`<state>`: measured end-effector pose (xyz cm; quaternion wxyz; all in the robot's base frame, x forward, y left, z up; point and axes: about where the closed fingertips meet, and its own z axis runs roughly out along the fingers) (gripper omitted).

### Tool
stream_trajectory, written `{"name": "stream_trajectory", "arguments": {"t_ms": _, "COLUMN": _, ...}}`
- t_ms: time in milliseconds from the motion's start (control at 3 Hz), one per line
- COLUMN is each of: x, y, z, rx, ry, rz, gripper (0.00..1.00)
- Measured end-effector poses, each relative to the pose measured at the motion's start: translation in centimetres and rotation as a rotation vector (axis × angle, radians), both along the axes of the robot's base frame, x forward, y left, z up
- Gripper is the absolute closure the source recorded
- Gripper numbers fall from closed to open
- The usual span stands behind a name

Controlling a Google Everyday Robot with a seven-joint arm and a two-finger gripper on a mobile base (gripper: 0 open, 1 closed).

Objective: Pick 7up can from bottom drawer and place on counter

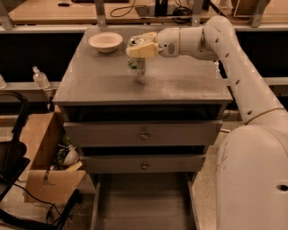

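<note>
1. Bottom drawer (139, 204): pulled fully out at the foot of the cabinet. Its flat grey floor shows no contents.

2. Robot body (254, 179): a large white rounded housing just right of the open drawer. The arm (243, 76) rises from it and reaches left over the cabinet.

3. Cardboard box (42, 152): stands open on the floor left of the cabinet, with small items inside that are too indistinct to identify.

4. Drawer fronts: the lower front (144, 164) and the upper front (144, 133) are both closed. Each has one small round knob at its centre.

5. Table (189, 85): the matte grey top slab of the cabinet, wider than the drawers below it.

6. 7up can (136, 67): upright, over the middle-left area of the table, well apart from the front edge. Whether its base touches the surface or hangs just above it cannot be told.

7. Gripper (137, 50): positioned over the table at the end of the arm, fingers clamped on the upper part of the 7up can.

8. Bowl (105, 41): shallow, cream, on the far-left part of the table, near the can but not touching it.

9. Pump bottle (40, 77): small, clear, on a ledge left of the cabinet.

10. Wooden desk (58, 11): runs along the back and carries black cables.
</note>
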<state>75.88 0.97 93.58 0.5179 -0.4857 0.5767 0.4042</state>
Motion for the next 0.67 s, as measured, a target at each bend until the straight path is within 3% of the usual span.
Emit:
{"name": "stream_trajectory", "arguments": {"t_ms": 333, "x": 0.01, "y": 0.23, "z": -0.12, "rx": -0.003, "ry": 0.001, "rz": 0.003, "gripper": 1.00}}
{"name": "stream_trajectory", "arguments": {"t_ms": 667, "x": -0.02, "y": 0.52, "z": -0.20, "rx": -0.002, "ry": 0.002, "rz": 0.007, "gripper": 0.82}}
